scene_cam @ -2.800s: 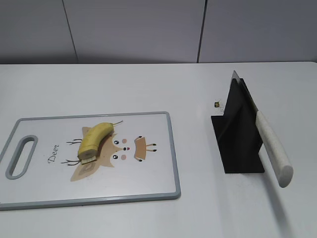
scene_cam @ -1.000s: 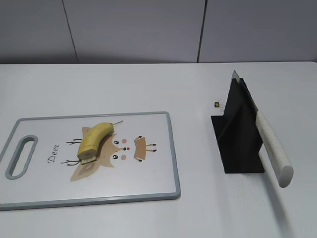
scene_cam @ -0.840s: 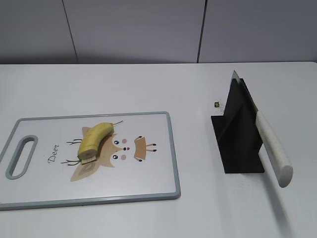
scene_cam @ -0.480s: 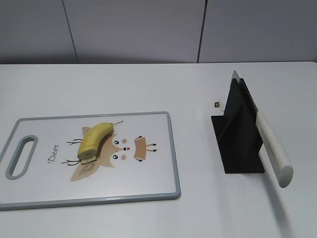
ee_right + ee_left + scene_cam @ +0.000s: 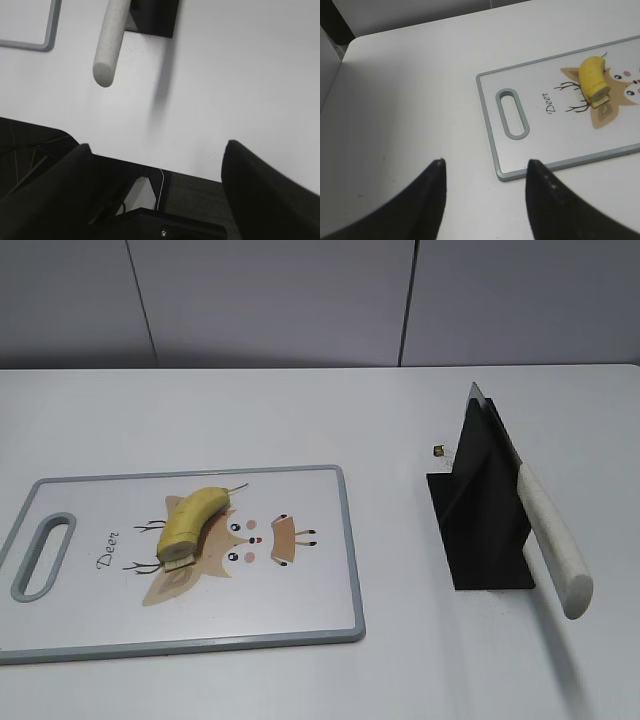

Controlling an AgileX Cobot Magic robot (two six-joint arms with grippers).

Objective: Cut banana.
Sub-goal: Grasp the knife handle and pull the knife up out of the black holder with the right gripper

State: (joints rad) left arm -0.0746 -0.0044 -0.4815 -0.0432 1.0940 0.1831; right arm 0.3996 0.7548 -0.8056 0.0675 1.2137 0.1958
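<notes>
1. A short curved yellow banana [image 5: 192, 523] is shown lying on a white, grey-rimmed rectangular cutting board [image 5: 300, 630], over its tan deer print [image 5: 215, 555].
2. A knife with a pale speckled handle [image 5: 553, 540] is held tilted in a black angled stand [image 5: 480, 515], well apart from the board.
3. The left gripper [image 5: 485, 167] is seen spread wide above the bare white table [image 5: 300, 420], near the board's handle slot [image 5: 512, 113].
4. The right gripper [image 5: 155, 150] is likewise spread wide, empty, near the table edge.

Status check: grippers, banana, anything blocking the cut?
Left gripper open, empty, short of the cutting board. Right gripper open, empty, near the knife in its stand. Banana cut at one end on board. Nothing blocking.
</notes>
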